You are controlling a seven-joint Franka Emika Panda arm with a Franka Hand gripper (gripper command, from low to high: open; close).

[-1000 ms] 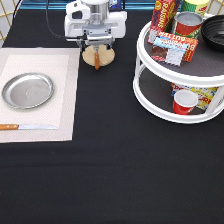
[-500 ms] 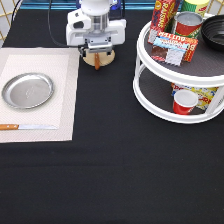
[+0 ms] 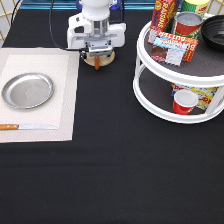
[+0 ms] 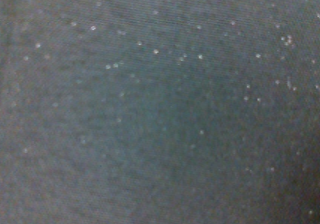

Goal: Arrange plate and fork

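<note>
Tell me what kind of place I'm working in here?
Probably a lab tabletop mocked up as a dining and pantry setting: a black-clothed table with a placemat carrying a metal plate and knife, and a white two-tier turntable rack of packaged food. The hand hangs over a wooden disc.

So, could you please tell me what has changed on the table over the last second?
Very little has changed. The pincer has come down slightly and now sits low over the wooden disc beside the placemat. Nothing was visibly taken or released. The plate and the knife lie on the placemat as before, and the two-tier rack is unchanged.
</note>
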